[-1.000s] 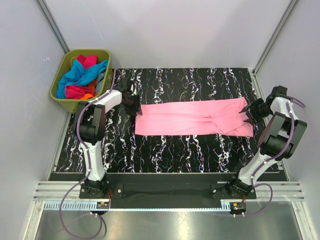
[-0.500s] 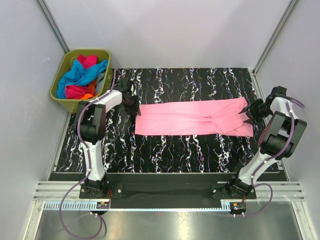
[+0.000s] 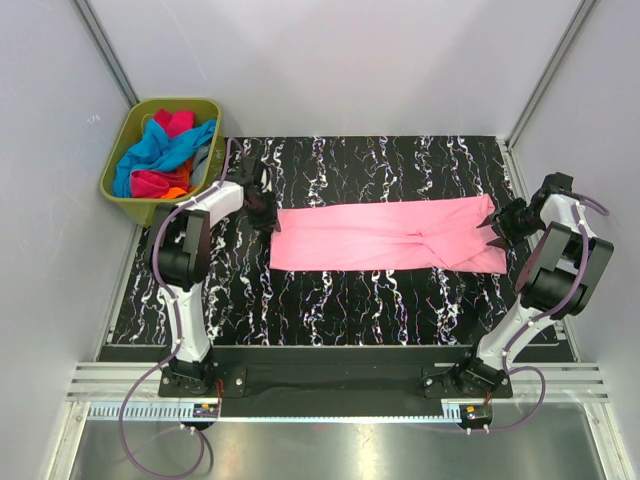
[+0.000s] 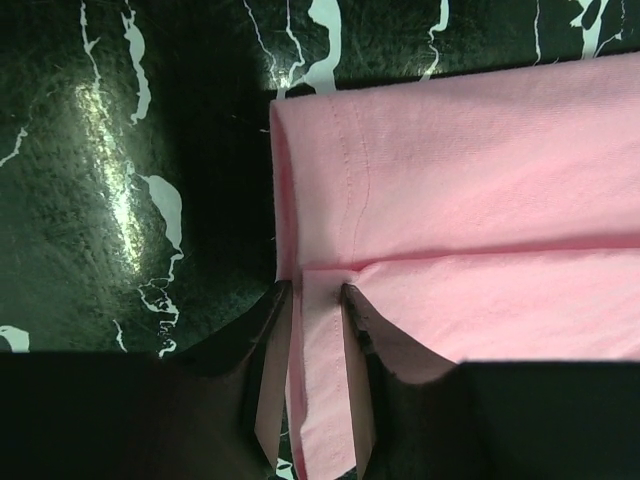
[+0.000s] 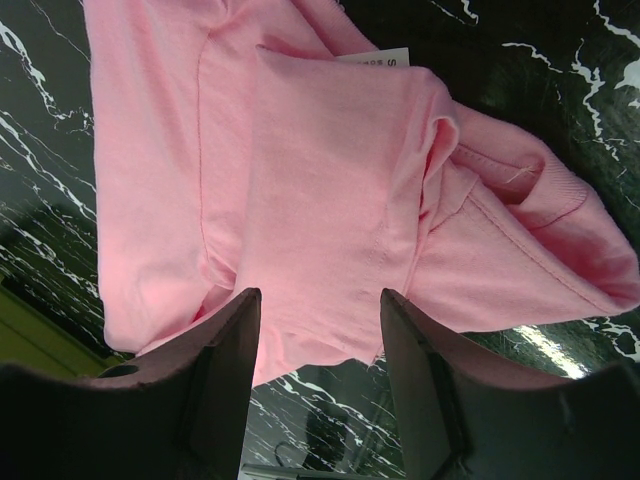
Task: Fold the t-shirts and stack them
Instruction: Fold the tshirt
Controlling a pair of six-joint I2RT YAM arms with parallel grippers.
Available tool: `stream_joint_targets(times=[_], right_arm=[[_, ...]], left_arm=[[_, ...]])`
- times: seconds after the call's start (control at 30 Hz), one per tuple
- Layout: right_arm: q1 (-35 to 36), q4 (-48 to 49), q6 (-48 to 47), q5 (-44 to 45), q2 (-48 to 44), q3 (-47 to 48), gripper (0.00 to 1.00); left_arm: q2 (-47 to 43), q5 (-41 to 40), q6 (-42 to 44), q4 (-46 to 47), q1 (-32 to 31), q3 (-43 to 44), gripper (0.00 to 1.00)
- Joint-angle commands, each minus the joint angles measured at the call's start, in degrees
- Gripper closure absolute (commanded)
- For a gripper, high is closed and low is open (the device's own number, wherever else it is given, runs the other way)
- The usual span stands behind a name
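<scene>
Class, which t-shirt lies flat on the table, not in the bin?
The light pink t-shirt; the other t-shirts sit bunched in the green bin.

Plain light pink t-shirt (image 3: 385,235), white neck label (image 5: 372,58); table (image 3: 380,295) black marble pattern, white veins; bin (image 3: 116,190) olive-green; in bin bright blue shirt (image 3: 165,152), magenta shirts (image 3: 175,122), orange shirt (image 3: 176,192), all plain; arm links (image 3: 192,320) white, joints (image 3: 180,250) black; cables (image 3: 128,420) purple; walls (image 3: 350,60) pale grey

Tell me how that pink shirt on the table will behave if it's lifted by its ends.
Probably floppy: the pink shirt lies flat in soft folds, so its middle would likely sag. It looks thin and light; a push would probably bunch it, as at the crumpled end by the right gripper, rather than slide it.
</scene>
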Motion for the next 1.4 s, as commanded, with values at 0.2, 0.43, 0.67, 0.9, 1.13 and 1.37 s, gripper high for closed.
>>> stream_joint_targets(times=[0.2, 0.43, 0.67, 0.9, 1.13, 1.37], right_arm=[[0.41, 0.44, -0.82, -1.77, 0.79, -0.38, 0.42], [0.41, 0.53, -0.82, -1.77, 0.96, -0.03, 0.42], [0.41, 0.44, -0.82, -1.86, 1.49, 0.33, 0.42], [0.41, 0.36, -1.0, -1.77, 1.49, 0.59, 0.42], [0.41, 0.18, 0.58, 1.39, 1.93, 2.17, 0.42], [0.33, 0.0, 5.42, 7.46, 3.51, 7.18, 0.5]], left_arm=[[-4.27, -1.29, -0.66, 2.76, -0.67, -0.74, 0.7], [-2.78, -0.93, -0.66, 2.76, -0.76, -0.21, 0.71], [-1.55, -1.11, -0.58, 2.76, -0.76, -0.03, 0.72], [-0.32, -1.29, -0.49, 2.76, -0.76, 0.41, 0.79], [-2.42, -1.11, -0.84, 2.76, -0.94, 0.32, 1.0], [-8.92, 1.35, -2.95, 2.85, -1.11, -2.66, 1.0]])
